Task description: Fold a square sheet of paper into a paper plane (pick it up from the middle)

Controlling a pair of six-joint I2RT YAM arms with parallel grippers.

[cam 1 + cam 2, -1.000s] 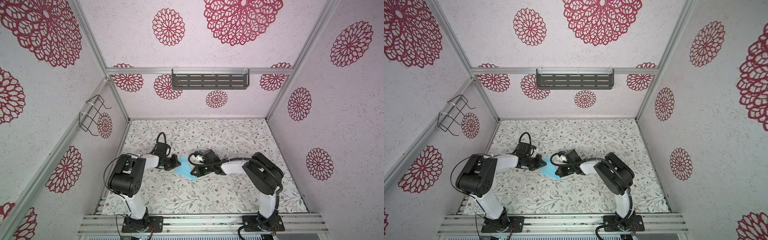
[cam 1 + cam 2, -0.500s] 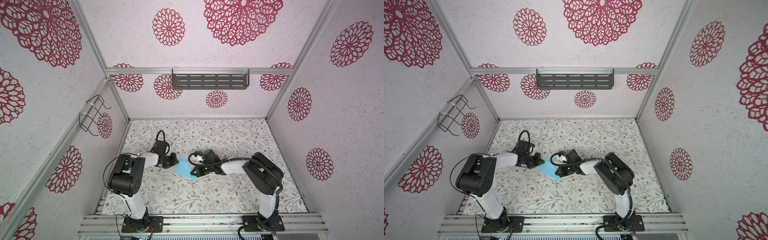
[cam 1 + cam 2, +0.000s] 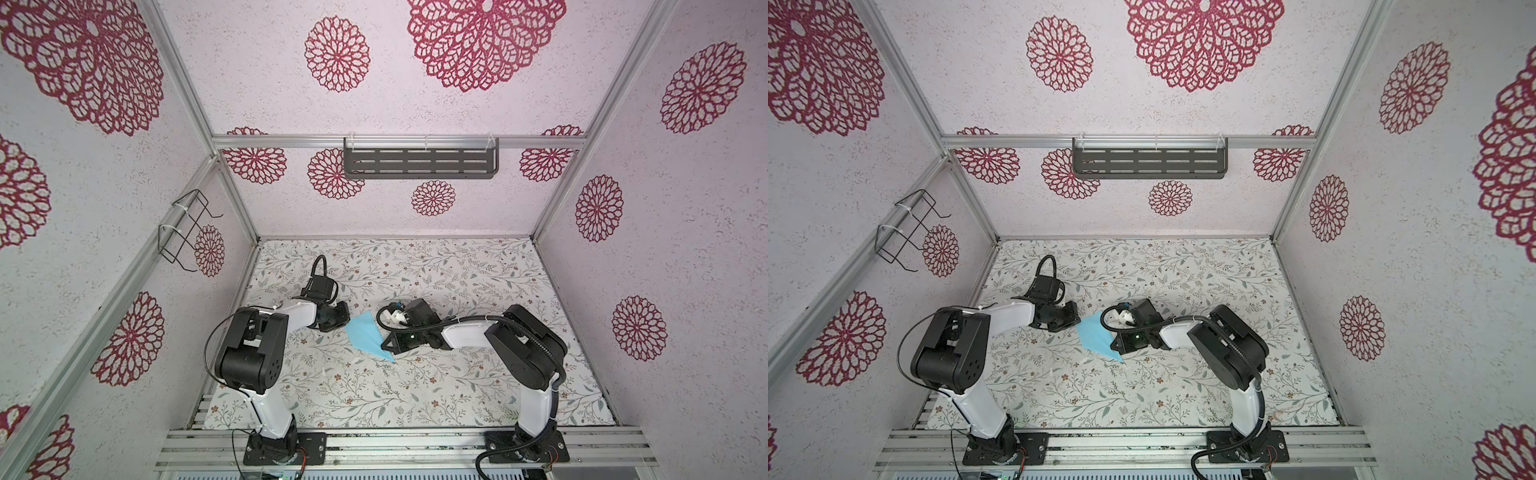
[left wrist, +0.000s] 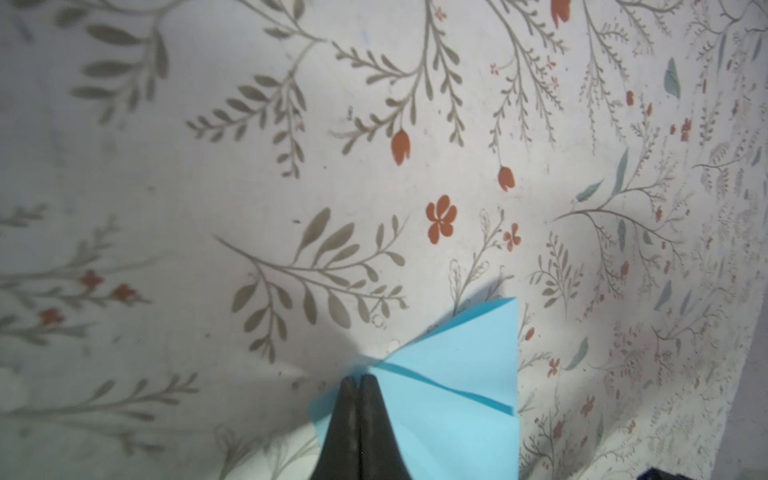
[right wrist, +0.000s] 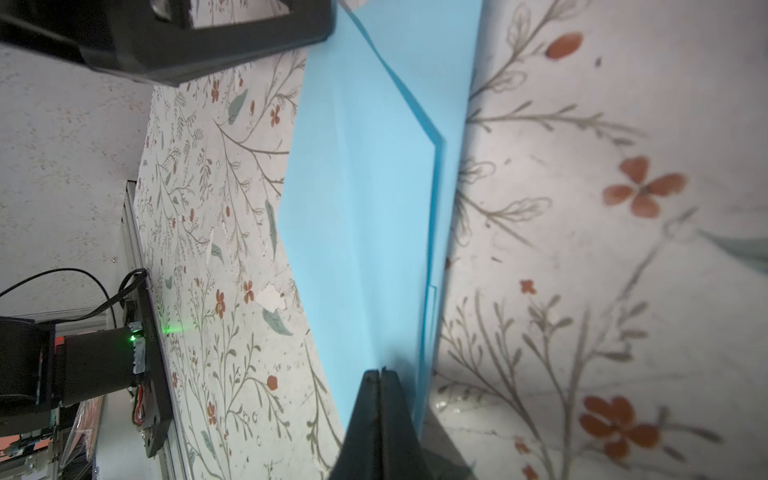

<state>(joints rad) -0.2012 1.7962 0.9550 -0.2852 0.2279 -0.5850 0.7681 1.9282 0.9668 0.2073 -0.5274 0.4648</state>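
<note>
left tool (image 4: 357, 380) shifted rearward, paper's left corner moved with it

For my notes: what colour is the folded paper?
Folded paper: plain light blue; best in right wrist view.

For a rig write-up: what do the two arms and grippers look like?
The left arm and right arm have white links, black joints and black base plates. A ribbed black hose runs along the right; thin black cables loop off the left. The left gripper and right gripper have tapered black fingers.
</note>
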